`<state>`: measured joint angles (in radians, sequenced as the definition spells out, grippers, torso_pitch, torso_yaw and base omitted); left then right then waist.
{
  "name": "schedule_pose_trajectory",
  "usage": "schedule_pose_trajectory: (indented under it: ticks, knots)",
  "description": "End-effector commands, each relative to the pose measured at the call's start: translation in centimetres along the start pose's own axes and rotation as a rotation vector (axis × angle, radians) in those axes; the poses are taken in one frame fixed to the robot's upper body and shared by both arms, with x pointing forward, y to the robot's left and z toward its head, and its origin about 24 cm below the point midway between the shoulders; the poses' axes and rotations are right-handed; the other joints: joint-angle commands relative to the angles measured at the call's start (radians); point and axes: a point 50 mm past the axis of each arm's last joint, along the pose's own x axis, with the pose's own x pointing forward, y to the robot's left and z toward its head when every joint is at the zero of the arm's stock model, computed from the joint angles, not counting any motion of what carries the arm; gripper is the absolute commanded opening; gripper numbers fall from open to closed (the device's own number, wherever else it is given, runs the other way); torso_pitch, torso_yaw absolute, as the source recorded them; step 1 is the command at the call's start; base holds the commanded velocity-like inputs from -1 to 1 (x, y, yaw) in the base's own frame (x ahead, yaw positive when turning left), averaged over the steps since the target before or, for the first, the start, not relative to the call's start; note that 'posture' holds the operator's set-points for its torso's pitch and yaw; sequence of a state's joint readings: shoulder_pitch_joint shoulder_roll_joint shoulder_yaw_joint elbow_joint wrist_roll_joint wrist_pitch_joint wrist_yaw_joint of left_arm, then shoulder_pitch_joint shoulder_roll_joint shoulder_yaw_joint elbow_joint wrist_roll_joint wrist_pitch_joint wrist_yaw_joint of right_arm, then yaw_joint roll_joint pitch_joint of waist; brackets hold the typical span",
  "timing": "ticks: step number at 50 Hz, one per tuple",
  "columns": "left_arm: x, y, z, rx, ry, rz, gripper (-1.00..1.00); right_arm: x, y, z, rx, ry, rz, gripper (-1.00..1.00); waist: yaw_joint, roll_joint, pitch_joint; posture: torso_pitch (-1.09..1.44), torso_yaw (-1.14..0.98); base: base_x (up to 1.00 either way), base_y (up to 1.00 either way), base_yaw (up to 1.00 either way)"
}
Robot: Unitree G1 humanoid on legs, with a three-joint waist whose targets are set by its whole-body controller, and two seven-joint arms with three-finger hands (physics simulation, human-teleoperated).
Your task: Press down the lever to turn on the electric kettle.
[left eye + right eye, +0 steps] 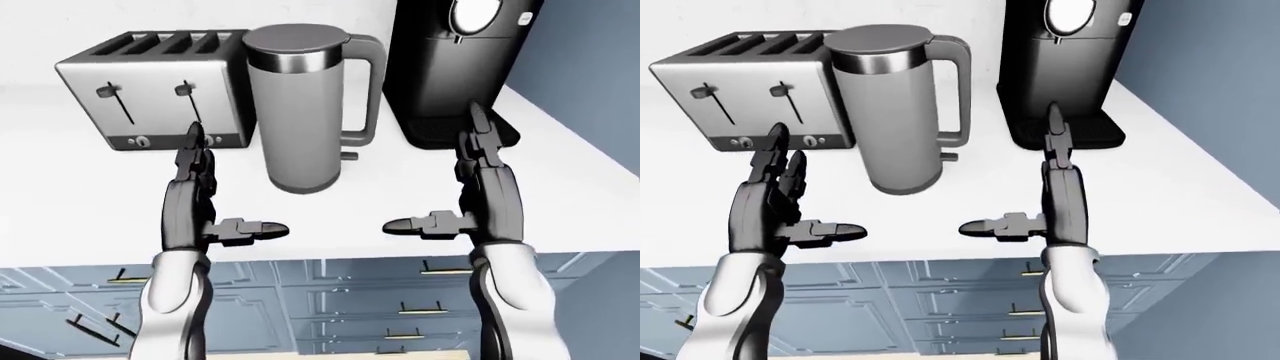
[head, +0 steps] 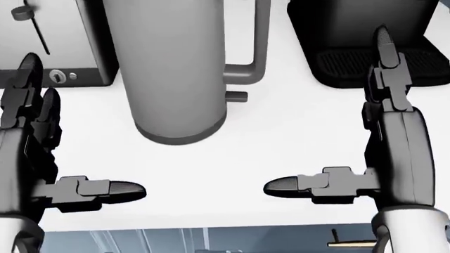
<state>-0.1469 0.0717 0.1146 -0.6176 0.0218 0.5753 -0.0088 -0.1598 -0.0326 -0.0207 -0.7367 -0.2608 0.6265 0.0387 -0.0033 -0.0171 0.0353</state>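
A grey electric kettle [image 1: 298, 112] stands upright on the white counter [image 1: 570, 202], its handle on the right in the left-eye view. A small lever nub [image 2: 236, 96] sticks out at the handle's foot. My left hand [image 1: 225, 193] hovers open to the kettle's lower left, fingers up and thumb pointing right. Open too, my right hand [image 1: 438, 178] hangs to the kettle's lower right, with its thumb [image 2: 281, 185] pointing left, below the lever and apart from it. Neither hand touches the kettle.
A silver toaster [image 1: 150, 90] stands left of the kettle, almost touching it. A black coffee machine [image 1: 450, 67] stands to its right, just beyond my right fingertips [image 2: 383, 39]. Blue cabinet drawers [image 1: 330, 300] lie below the counter edge. A blue wall bounds the right side.
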Motion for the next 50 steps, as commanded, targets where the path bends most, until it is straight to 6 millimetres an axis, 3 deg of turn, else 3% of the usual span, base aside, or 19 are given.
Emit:
schedule_pose_trajectory:
  ticks: [1,3,5,6,7,8,9,14,15,17,18,25,50]
  knots:
    - [-0.1,0.3,1.7,0.01,-0.1,0.021,1.0,0.0,0.1,1.5,0.012,-0.091,0.007,1.0,0.004,0.003,-0.01,0.0,0.0,0.12,0.0,0.0]
    - [-0.1,0.3,1.8,0.011,-0.1,0.021,1.0,0.0,0.1,1.5,0.011,-0.091,0.008,1.0,0.002,0.027,-0.002,0.0,0.0,0.12,0.0,0.0]
    - [-0.1,0.3,1.8,0.011,-0.099,0.02,1.0,0.0,0.1,1.5,0.012,-0.092,0.008,1.0,-0.003,0.068,-0.006,0.0,0.0,0.12,0.0,0.0]
    - [-0.1,0.3,1.7,0.011,-0.099,0.021,1.0,0.0,0.2,1.5,0.012,-0.092,0.01,1.0,-0.004,0.102,-0.017,0.0,0.0,0.12,0.0,0.0]
    - [-0.1,0.3,1.7,0.011,-0.099,0.021,1.0,0.0,0.2,1.5,0.012,-0.091,0.01,1.0,-0.009,0.105,-0.029,0.0,0.0,0.11,0.0,0.0]
    - [-0.1,0.4,1.7,0.011,-0.099,0.021,1.0,0.0,0.2,1.5,0.012,-0.092,0.011,1.0,0.006,0.085,-0.016,0.0,0.0,0.12,0.0,0.0]
    - [-0.1,0.4,1.8,0.01,-0.099,0.022,1.0,0.0,0.2,1.5,0.012,-0.092,0.012,1.0,0.001,0.093,-0.009,0.0,0.0,0.12,0.0,0.0]
    - [-0.1,0.4,1.8,0.01,-0.099,0.022,1.0,-0.1,0.3,1.5,0.021,-0.101,0.018,1.0,0.008,0.043,-0.013,0.0,0.0,0.03,0.0,0.0]
    - [-0.1,0.4,1.8,0.01,-0.099,0.022,1.0,-0.1,0.3,1.6,0.021,-0.101,0.018,1.0,0.013,0.029,-0.008,0.0,0.0,0.0,0.0,0.0]
    - [-0.1,0.3,1.8,0.01,-0.1,0.021,1.0,-0.1,0.3,1.6,0.021,-0.106,0.02,1.0,0.021,-0.021,-0.019,0.0,0.0,0.0,0.0,0.0]
    - [-0.1,0.3,1.8,0.01,-0.1,0.021,1.0,-0.1,0.3,1.7,0.021,-0.108,0.022,1.0,0.022,0.001,-0.011,0.0,0.0,0.0,0.0,0.0]
    - [-0.2,0.4,1.7,0.009,-0.1,0.022,1.0,-0.2,0.6,2.0,0.024,-0.121,0.037,1.0,0.013,0.018,-0.035,0.0,0.0,0.0,0.0,0.0]
    - [-0.1,0.5,1.7,0.009,-0.099,0.024,1.0,-0.3,2.1,2.3,0.049,-0.136,0.109,1.0,0.006,0.023,-0.036,0.0,0.0,0.0,0.0,0.0]
